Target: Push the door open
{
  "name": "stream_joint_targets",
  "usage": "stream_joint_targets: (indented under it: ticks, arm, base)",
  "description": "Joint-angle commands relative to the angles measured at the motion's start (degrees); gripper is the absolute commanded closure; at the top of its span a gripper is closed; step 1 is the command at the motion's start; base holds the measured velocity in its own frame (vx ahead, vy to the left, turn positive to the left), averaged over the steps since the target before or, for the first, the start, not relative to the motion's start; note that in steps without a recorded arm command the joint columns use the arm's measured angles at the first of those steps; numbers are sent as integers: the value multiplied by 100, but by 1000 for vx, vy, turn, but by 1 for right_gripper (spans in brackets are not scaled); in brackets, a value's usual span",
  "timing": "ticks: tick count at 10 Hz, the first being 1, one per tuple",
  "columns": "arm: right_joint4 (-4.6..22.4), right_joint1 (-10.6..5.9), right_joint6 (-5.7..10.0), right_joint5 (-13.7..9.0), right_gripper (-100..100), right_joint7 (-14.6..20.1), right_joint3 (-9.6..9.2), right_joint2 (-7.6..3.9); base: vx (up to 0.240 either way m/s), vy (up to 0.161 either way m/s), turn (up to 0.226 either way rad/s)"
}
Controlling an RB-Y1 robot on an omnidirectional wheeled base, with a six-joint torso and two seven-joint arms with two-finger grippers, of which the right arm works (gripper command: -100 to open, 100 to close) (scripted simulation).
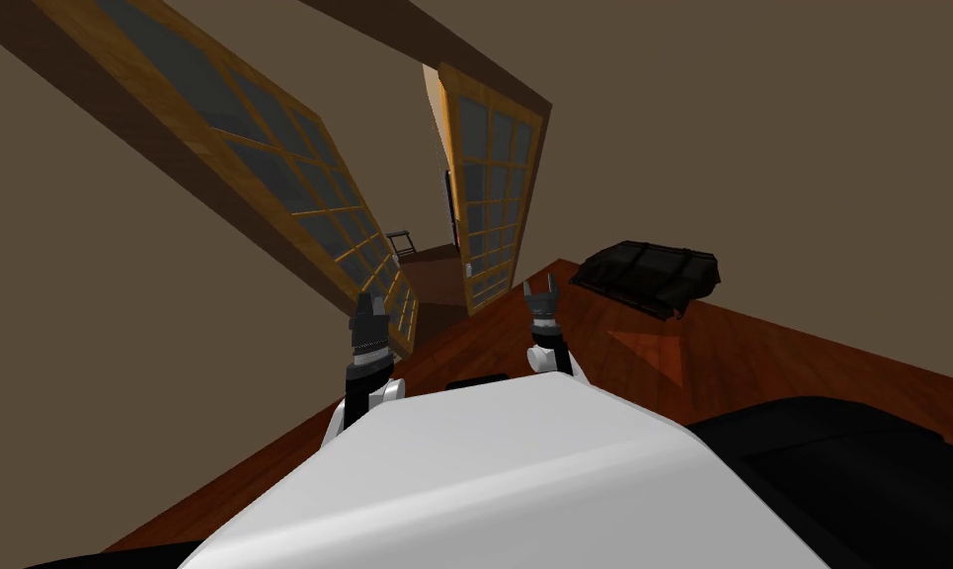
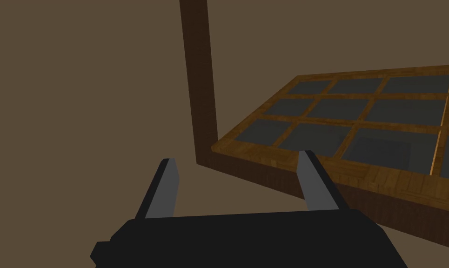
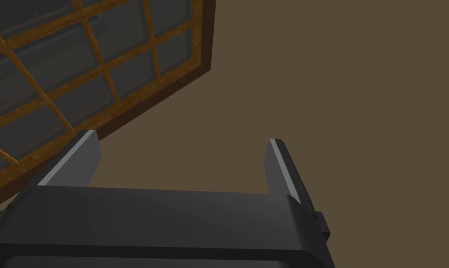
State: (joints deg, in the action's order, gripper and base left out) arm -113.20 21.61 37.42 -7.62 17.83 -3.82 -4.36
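The reddish-brown wooden floor (image 1: 780,370) spreads ahead of the robot. At 1 o'clock a black strapped bundle (image 1: 652,275) lies on it at its far edge. At 4 o'clock the large black shape (image 1: 859,474) is part of the robot's own body.

right gripper (image 3: 182,138) open, seemingly near door (image 3: 93,56)

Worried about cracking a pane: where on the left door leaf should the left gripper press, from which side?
Probably the wooden border of the left door leaf, away from the dark frame post for leverage, not the panes. Bring the open left gripper straight in from our side; the face is flat.
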Motion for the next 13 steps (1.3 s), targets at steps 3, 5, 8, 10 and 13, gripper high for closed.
stream_joint_targets:
  ticks: [3, 5, 8, 10, 13]
  arm:
    - [408, -101, 101, -161, -100, 303, -34, -51]
    - [629, -164, 145, -250, -100, 463, -50, -77]
    - [1098, -299, 238, -439, -100, 804, -86, -109]
    - [1333, -366, 284, -533, -100, 974, -104, -125]
    - [1694, -469, 356, -678, -100, 1237, -132, -135]
  base:
    - [84, -48, 138]
    - [95, -43, 140]
    - [114, -64, 215]
    - [86, -72, 126]
    - [79, -62, 169]
